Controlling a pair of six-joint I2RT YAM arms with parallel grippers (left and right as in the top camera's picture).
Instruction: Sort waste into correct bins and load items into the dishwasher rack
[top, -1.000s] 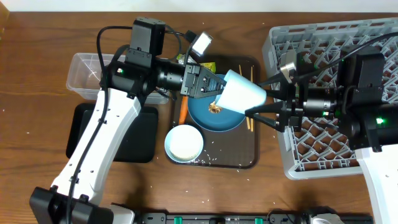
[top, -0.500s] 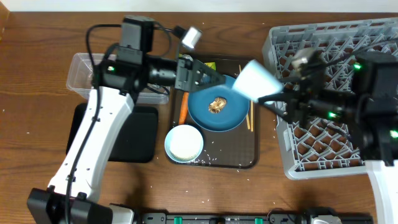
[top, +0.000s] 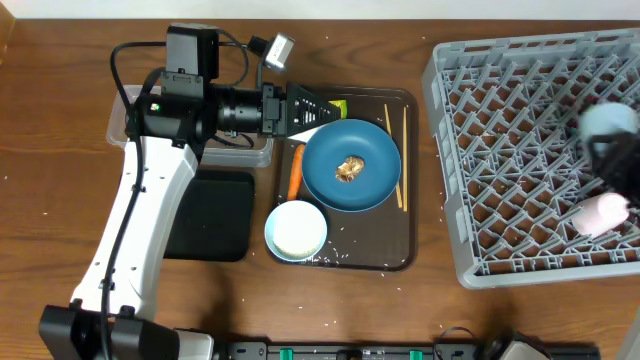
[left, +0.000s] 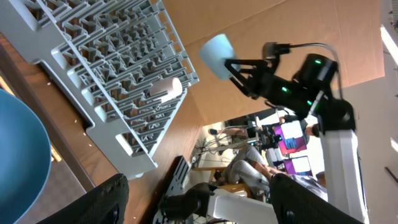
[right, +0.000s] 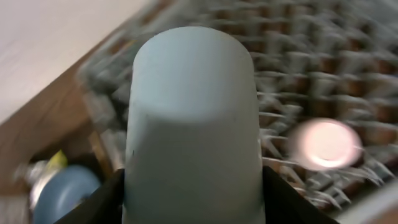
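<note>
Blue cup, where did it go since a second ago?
The right end effector carried the blue cup from above the plate rightward, over the rack, still gripping it. The left end effector drew back left. Plate, bowl, carrot and chopsticks stayed put.

Even light — right-wrist view blurred, probably motion.

Two cups (left: 214, 55), one plate (top: 350, 165), one bowl (top: 296, 229).
</note>
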